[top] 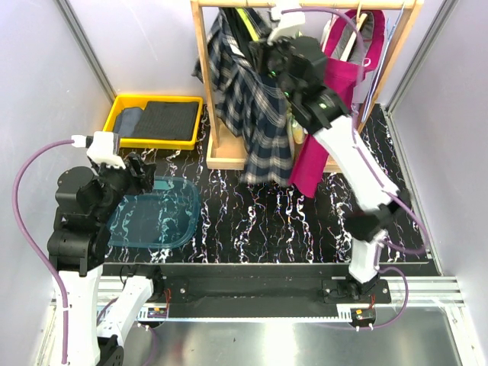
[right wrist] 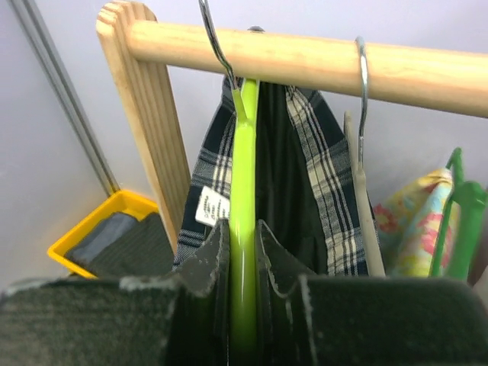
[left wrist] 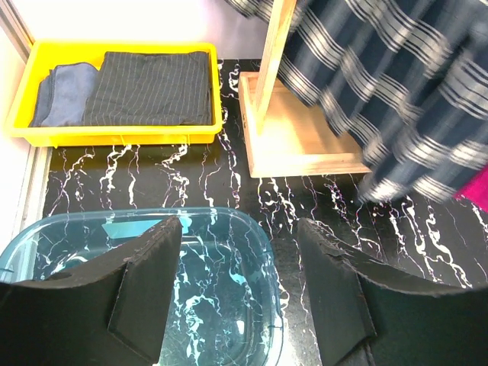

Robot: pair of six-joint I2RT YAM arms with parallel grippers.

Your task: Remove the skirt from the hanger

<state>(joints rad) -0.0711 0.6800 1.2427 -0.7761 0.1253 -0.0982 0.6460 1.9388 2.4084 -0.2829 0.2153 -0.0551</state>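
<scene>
**Right tool on hanger: get the hook off the rail cleanly**

Right tool (right wrist: pixel 242 248) is pinched narrow on the green hanger (right wrist: pixel 244 145), just below its hook. Plaid skirt (right wrist: pixel 316 175) hangs on it at the far side, left end of the wooden rail (right wrist: pixel 305 57). Left tool (left wrist: pixel 238 259) is wide and empty, over the teal bin (left wrist: pixel 263 240). Suggest lifting straight up until the hook clears, then pulling near. Keep off the beige hanger (right wrist: pixel 364 191).

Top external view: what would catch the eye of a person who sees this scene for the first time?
The dark plaid skirt hanging on the wooden rack at the far side of the table stands out first. The right arm reaches up to it, its jaws closed on the lime-green hanger. At far left sits a bright yellow tray of folded clothes.
</scene>
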